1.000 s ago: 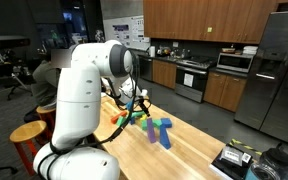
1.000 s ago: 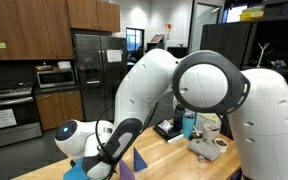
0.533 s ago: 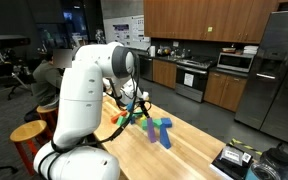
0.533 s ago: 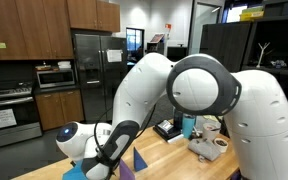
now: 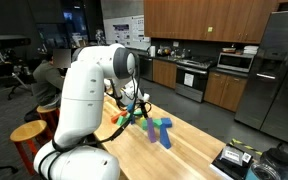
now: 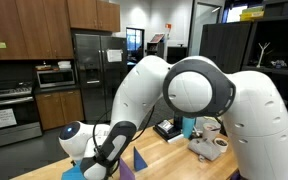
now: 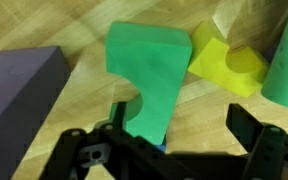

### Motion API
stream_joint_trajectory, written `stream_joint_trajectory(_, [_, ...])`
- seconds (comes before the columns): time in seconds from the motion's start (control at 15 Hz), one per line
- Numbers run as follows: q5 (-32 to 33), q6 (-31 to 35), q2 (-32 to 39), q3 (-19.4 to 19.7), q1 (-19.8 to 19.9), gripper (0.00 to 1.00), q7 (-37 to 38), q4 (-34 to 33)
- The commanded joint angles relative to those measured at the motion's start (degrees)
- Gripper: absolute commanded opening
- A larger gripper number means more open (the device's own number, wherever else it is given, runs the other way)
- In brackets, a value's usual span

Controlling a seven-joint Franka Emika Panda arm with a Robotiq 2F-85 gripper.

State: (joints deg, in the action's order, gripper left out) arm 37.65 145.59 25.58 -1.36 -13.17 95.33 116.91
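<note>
In the wrist view, a purple block lies at nine o'clock, a green arch block at centre and a yellow block at two o'clock on the wooden table. The gripper, jaws apart, hovers over the green block.

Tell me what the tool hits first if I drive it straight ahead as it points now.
Most likely the green block: in the wrist view it lies between the open tool's fingers. The purple block and yellow block lie to either side. Depth is unclear.
</note>
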Motion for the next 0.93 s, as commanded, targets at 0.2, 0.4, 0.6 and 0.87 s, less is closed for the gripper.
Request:
stream_joint_trajectory(0.2, [-9.5,3.3,1.1,1.3,-0.3,1.00,-6.0,-0.2])
stream_joint_trajectory(0.4, [-12.7,3.8,0.7,2.3,-0.4,1.00,-8.9,-0.2])
stream_joint_trajectory(0.6, [-15.2,3.9,0.6,3.3,-0.2,1.00,-11.6,-0.4])
stream_joint_trajectory(0.87, [-17.7,3.7,0.9,4.1,-0.2,1.00,-14.6,-0.8])
